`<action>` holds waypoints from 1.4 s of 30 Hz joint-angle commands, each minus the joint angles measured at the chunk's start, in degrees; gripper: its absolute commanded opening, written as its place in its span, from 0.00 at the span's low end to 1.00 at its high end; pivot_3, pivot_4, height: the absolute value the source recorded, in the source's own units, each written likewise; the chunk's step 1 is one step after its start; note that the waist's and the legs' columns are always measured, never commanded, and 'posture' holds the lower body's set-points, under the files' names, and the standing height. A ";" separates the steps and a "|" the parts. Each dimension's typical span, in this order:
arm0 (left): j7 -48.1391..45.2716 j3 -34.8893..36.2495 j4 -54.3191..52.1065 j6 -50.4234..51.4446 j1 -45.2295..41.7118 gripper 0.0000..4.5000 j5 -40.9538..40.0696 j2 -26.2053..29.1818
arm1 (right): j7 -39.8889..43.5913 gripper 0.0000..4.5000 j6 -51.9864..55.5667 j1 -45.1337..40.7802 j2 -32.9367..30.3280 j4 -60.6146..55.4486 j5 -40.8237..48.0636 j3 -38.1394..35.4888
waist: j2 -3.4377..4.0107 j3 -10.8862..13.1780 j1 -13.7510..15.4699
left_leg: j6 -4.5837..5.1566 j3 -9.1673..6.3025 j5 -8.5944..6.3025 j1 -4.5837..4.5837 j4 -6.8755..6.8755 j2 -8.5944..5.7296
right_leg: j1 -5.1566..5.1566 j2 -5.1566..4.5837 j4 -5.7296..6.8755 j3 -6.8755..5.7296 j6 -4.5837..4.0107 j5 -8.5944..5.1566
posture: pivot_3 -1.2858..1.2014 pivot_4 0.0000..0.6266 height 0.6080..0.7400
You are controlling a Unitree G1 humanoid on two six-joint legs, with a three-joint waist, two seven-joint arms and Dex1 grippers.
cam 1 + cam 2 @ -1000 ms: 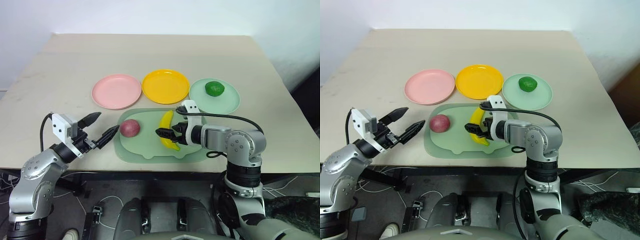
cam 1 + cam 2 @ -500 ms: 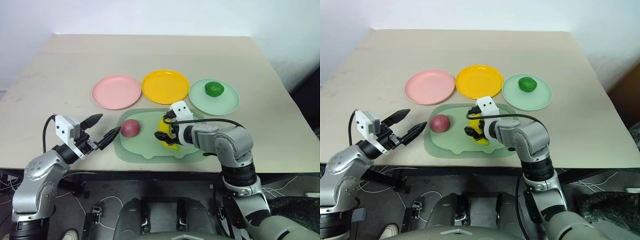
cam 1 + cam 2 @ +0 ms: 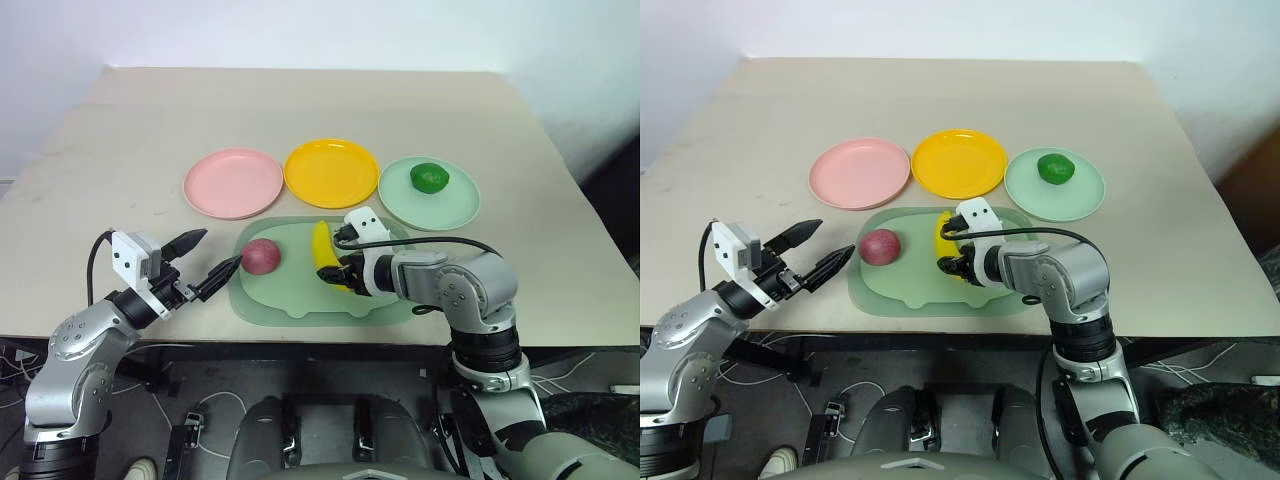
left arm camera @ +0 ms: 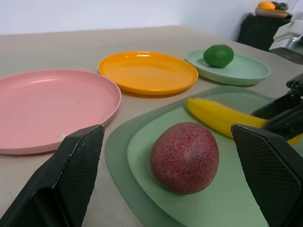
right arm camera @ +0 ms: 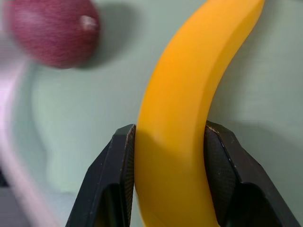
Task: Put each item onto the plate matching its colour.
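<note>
A yellow banana (image 3: 321,249) lies over the pale green mat (image 3: 300,302), and my right gripper (image 3: 337,272) is shut on its near end; the right wrist view shows both pads pressed against the banana (image 5: 189,90). The dark pink-red fruit (image 3: 260,256) sits on the mat's left part. My left gripper (image 3: 216,250) stands open just left of that fruit, apart from it. The green lime (image 3: 429,178) rests on the mint green plate (image 3: 455,208). The pink plate (image 3: 232,183) and the yellow-orange plate (image 3: 331,172) hold nothing.
The three plates stand in a row behind the mat. The table's front edge (image 3: 200,338) runs just below the mat and both grippers. Bare tabletop stretches behind the plates and to either side.
My right gripper has shut on the banana and rolled a little. The banana's far end has swung to the left. The left arm has kept still.
</note>
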 commanded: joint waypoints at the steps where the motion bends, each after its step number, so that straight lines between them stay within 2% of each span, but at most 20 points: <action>1: -0.43 1.35 -0.21 -1.57 -0.42 1.00 0.07 0.42 | 3.27 0.37 -7.92 -8.56 -0.47 3.44 1.60 -5.27 | 0.04 0.03 -0.05 | 0.01 0.01 0.00 -0.03 0.00 -0.01 | -0.04 0.00 0.00 0.00 -0.01 0.01 | 0.52 0.24 0.66; 4: -0.43 1.30 0.47 -2.06 -0.85 1.00 0.31 0.23 | 5.86 0.37 -17.52 -15.80 -2.04 17.84 -3.30 -0.74 | 0.03 0.02 -0.42 | 0.02 0.08 0.02 0.00 0.00 -0.04 | -0.05 0.05 0.00 0.01 -0.04 0.03 | 0.52 0.24 0.66; 6: -0.36 1.18 0.58 -2.34 -0.89 1.00 0.36 0.07 | 7.68 0.37 -22.16 -17.55 -2.21 23.40 -5.01 1.39 | 0.00 0.00 -0.36 | 0.06 0.05 0.04 0.02 -0.04 -0.03 | -0.02 0.06 0.00 -0.01 -0.04 0.02 | 0.52 0.24 0.66; 10: 0.53 0.78 -0.24 -2.52 -0.68 1.00 0.54 -0.36 | 7.67 0.37 -34.41 -24.61 0.60 42.95 -10.29 2.34 | 0.00 0.03 -0.78 | 0.13 0.16 0.10 -0.07 -0.09 -0.07 | -0.10 0.05 -0.02 0.00 -0.02 0.03 | 0.52 0.24 0.66; 16: 2.53 1.04 -3.05 -1.95 0.98 1.00 0.36 -0.76 | 4.88 0.37 -50.89 -36.15 4.23 72.28 -14.99 -0.69 | 0.02 0.05 -1.62 | 0.12 0.46 0.12 -0.09 -0.09 -0.05 | -0.19 0.06 0.06 0.05 -0.01 0.03 | 0.52 0.24 0.66; 21: 4.64 1.30 -5.74 -1.09 2.25 1.00 0.15 -0.86 | 1.27 0.37 -59.57 -41.24 5.83 85.77 -17.52 -3.26 | 0.02 0.05 -1.64 | 0.11 0.52 0.12 -0.09 -0.10 -0.03 | -0.23 0.06 0.07 0.10 -0.01 0.03 | 0.52 0.24 0.66; 24: 5.87 1.34 -7.12 -0.52 2.74 1.00 -0.07 -0.88 | -0.92 0.37 -62.60 -42.09 6.66 89.09 -18.98 -4.13 | 0.03 0.06 -1.61 | 0.11 0.53 0.12 -0.08 -0.08 -0.03 | -0.23 0.06 0.09 0.14 0.00 0.03 | 0.52 0.24 0.66; 32: 6.85 2.43 -8.25 -0.01 3.92 1.00 -0.81 -0.50 | -0.54 0.99 -65.90 -44.66 6.55 90.35 -20.38 -6.76 | 0.04 0.06 -1.66 | 0.11 0.49 0.12 -0.09 -0.07 -0.02 | -0.27 0.06 0.12 0.17 -0.01 0.03 | 0.52 0.24 0.66; 38: 6.40 2.57 -7.55 -0.36 3.81 1.00 -0.63 -0.71 | 6.76 1.00 -66.59 -44.14 5.33 84.60 -19.62 -7.18 | 0.04 0.06 -1.58 | 0.10 0.48 0.12 -0.09 -0.07 -0.01 | -0.28 0.06 0.12 0.19 -0.01 0.03 | 0.52 0.24 0.66; 40: 6.72 2.28 -8.08 0.10 3.57 1.00 -0.69 -0.82 | 10.85 1.00 -63.79 -41.39 5.00 78.40 -18.34 -6.83 | 0.04 0.06 -1.53 | 0.10 0.44 0.12 -0.09 -0.07 -0.01 | -0.28 0.06 0.12 0.19 -0.01 0.03 | 0.52 0.24 0.66; 42: 6.76 2.00 -8.52 0.48 3.63 1.00 -0.82 -0.83 | 15.39 1.00 -59.53 -35.49 4.69 66.41 -15.93 -5.99 | 0.01 0.04 -1.36 | 0.11 0.42 0.12 -0.09 -0.08 -0.01 | -0.27 0.06 0.10 0.19 -0.01 0.03 | 0.52 0.24 0.66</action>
